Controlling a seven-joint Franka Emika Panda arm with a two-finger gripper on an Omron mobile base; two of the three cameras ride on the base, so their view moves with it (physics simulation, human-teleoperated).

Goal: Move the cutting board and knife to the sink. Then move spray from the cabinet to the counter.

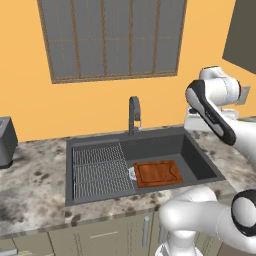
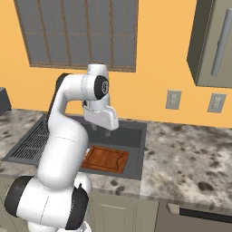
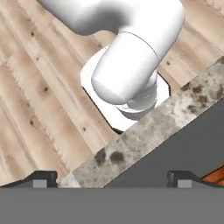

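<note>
**Board in the basin, pincer raised and empty**

An orange wall with a shuttered window [image 1: 112,37] backed the speckled counter [image 2: 190,154], and the dark sink [image 1: 200,160] was set into it under a curved faucet [image 1: 134,115]. The cutting board [image 1: 158,173] lay flat on the basin floor, below and just ahead of the pincer [image 2: 108,132], which hung over the sink with its jaws wide and nothing between them.

The board looked stiff and fairly heavy, best pinched across an edge. The knife, when found, would likely be thin and slippery, safer taken by its handle.

The left base view showed the ribbed drain rack [image 1: 100,170] whole. The right base view showed the pincer and a wall cabinet [image 2: 213,41] beyond it. The hand view looked down the counter edge to the wooden floor [image 3: 39,96].
</note>
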